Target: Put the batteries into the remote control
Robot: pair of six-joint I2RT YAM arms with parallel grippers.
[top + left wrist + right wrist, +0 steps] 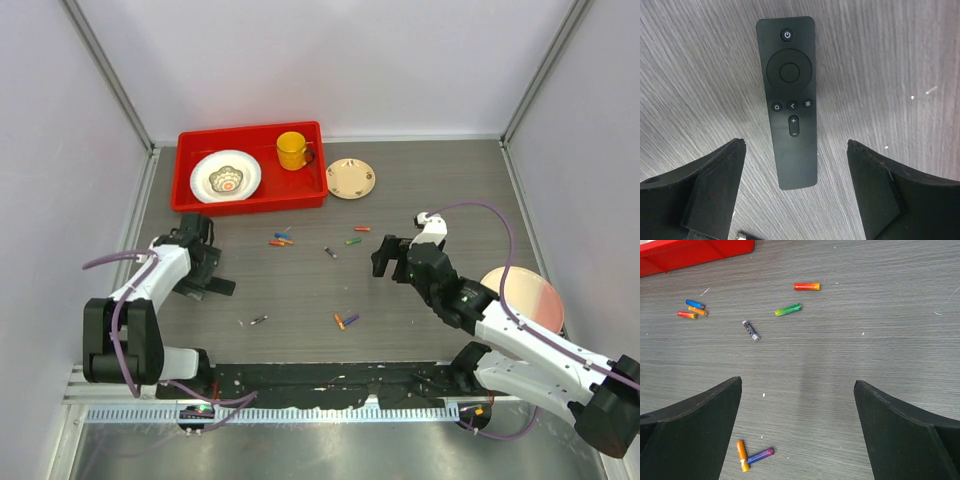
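Directly ahead of left gripper (795,146), between its fingers: remote control (790,100), flat on table (890,75), button face up. Long axis pointing straight away from the wrist, power button at far end, near end well back past the fingertips and midway between them. Strip of bare table on both sides; no contact with either finger. Jaws wide apart, nothing held.

Judged: lined up for a pinch across the narrow width of the remote, near its lower end. Battery bay not visible on this face, presumably underneath, so likely to need turning over. Separate back cover not found in any view.

Ahead of right gripper (797,384): batteries (751,330) scattered loose on the table. Nearest, orange and purple pair (743,454), touching at one end, close by the finger on the tray side. Farther out: green cell (788,309), red-orange cell (806,286), both lying crosswise to the approach. Farthest off to the side: blue, orange and red cluster (694,309), near red tray (690,255). Right jaws fully apart, empty, touching nothing.

Left arm nearer the remote; right arm nearer the batteries.
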